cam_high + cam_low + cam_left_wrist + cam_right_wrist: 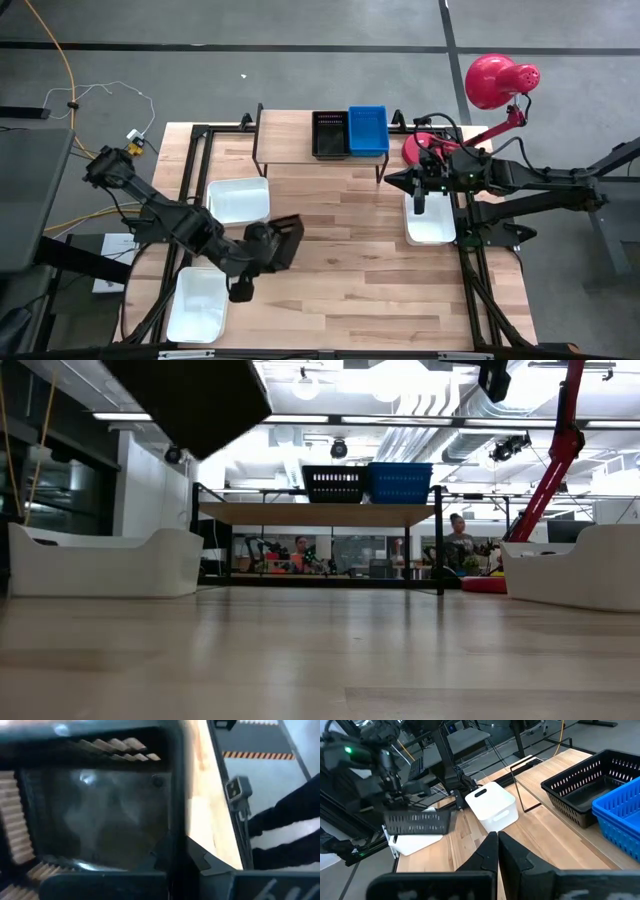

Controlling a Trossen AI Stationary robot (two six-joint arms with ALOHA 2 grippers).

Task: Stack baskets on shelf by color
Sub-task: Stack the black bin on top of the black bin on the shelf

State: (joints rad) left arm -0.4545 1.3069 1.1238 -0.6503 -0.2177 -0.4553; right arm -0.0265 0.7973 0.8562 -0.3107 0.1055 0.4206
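The left gripper point(268, 243) is clamped on a small black slotted plastic basket point(285, 241), lifted off the wooden tabletop point(340, 270) approx. mid-table. In the left wrist view the basket point(90, 815) fills just over half the picture, so the fingers themselves are hard to pick out. In the low view only one dark corner of it point(190, 395) shows, cut off at the top edge.

The right gripper point(418, 195) hangs over a white rounded-corner bin point(430, 222) on the right side, jaws closed on nothing; the right wrist view shows the two fingers point(487, 852) pressed together.

The low shelf w/ light wood top and thin black legs point(290, 150) sits at the table's far edge. On it: a second black slotted basket point(330, 133) and a bright blue basket point(367, 130), side by side and touching.

Two more white bins on the left: one near the shelf point(238, 199), one by the near edge point(197, 305), partly covered by the left arm.

A red desk lamp point(500, 82) stands beyond the right arm. People in the background of the low view, too small to make out.
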